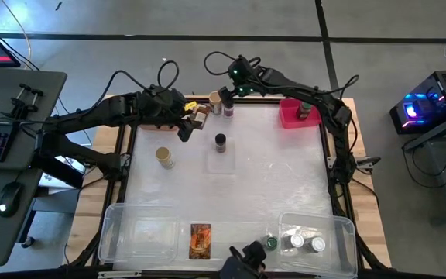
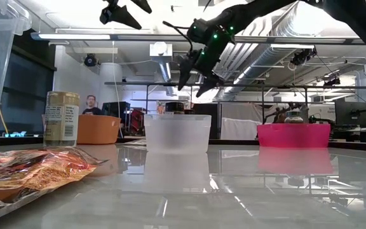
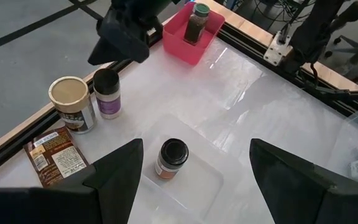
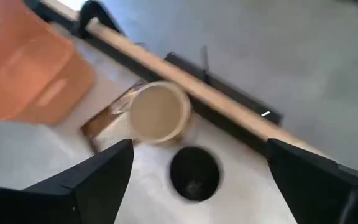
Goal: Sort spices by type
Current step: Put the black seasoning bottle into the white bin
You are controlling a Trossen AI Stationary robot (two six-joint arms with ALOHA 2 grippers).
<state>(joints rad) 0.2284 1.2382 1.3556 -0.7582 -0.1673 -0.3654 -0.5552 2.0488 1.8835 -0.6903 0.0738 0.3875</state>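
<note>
— What's in your containers?

— Your pink bin (image 1: 291,116) at the far right of the table (image 1: 269,186) holds one green-capped jar (image 3: 197,22). A dark-capped jar (image 1: 221,142) stands alone in the small clear tub (image 3: 185,180) mid-table. The clear tub (image 1: 327,232) at the near right holds two white-capped jars; a green-capped one stands just outside it, to its left.

— And the loose spices?

— One tan-capped jar (image 1: 164,157) stands left of centre. At the far edge, a tan-capped jar (image 4: 159,112) and a dark-capped one (image 4: 194,172) stand side by side, a brown packet (image 3: 51,155) beside them. An orange packet (image 1: 200,240) lies at the near edge.

— The fingers?

— Your right gripper (image 2: 194,81) hangs above that far pair, spread and empty. Your left gripper (image 3: 191,180) is parted too, holding nothing.
</note>
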